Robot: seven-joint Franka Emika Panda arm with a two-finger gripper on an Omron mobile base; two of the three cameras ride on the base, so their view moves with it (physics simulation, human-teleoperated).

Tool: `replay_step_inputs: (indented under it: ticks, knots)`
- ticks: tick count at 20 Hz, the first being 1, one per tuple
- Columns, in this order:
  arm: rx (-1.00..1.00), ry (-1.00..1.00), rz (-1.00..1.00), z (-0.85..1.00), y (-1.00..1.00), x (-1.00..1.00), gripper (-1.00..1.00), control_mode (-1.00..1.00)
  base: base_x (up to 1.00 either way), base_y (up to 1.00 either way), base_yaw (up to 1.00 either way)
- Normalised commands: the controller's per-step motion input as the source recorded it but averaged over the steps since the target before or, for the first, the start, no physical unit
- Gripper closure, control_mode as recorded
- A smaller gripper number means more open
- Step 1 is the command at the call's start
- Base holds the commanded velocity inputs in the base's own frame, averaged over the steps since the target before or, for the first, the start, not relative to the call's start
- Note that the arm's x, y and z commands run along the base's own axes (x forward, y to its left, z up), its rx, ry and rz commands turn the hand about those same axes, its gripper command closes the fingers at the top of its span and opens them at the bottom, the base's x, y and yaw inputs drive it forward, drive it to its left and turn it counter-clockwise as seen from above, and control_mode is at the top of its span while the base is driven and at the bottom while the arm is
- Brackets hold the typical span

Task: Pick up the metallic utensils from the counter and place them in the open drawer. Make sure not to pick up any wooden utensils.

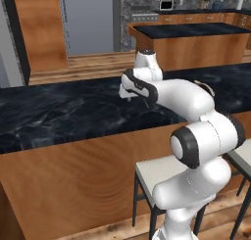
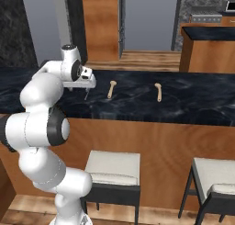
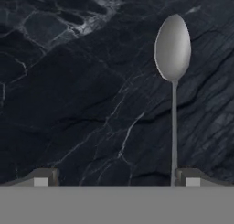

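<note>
A: What did the left base view show?
B: The white arm reached over the black marble worktop (image 1: 63, 111), and its claw (image 1: 131, 96) hung low above the stone near the picture's centre. Stools (image 1: 162, 170) stood below, at about 5 o'clock.

A: And from the right base view?
B: The claw (image 2: 85, 87) hovered at about 10 o'clock. Two tan wooden utensils lay on the worktop (image 2: 193, 104) to its right: one wooden utensil (image 2: 111, 89) near it, the other wooden utensil (image 2: 158, 92) farther along, both apart from the claw.

A: The hand view?
B: A grey metal spoon (image 3: 172, 81) lay flat on the marble, bowl at 1 o'clock, handle running down to the right fingertip (image 3: 192, 177). The claw (image 3: 116, 179) stood wide open and held nothing.
</note>
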Motion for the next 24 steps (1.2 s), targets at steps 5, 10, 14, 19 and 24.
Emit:
replay_step_inputs:
  ticks: [5, 10, 14, 19, 24]
  knots:
    - [0.00, 0.00, 0.01, 0.00, -0.04, 0.28, -1.00, -1.00, 0.00, 0.00, 0.00]
    - [0.00, 0.00, 0.01, 0.00, -0.26, 0.09, -1.00, -1.00, 0.00, 0.00, 0.00]
    - [0.00, 0.00, 0.00, -0.10, -0.19, 0.00, -1.00, -1.00, 0.00, 0.00, 0.00]
    - [0.00, 0.01, 0.00, -0.34, 0.00, 0.00, -1.00, -1.00, 0.00, 0.00, 0.00]
    - [0.00, 0.07, 0.00, -0.29, 0.00, 0.10, -1.00, -1.00, 0.00, 0.00, 0.00]
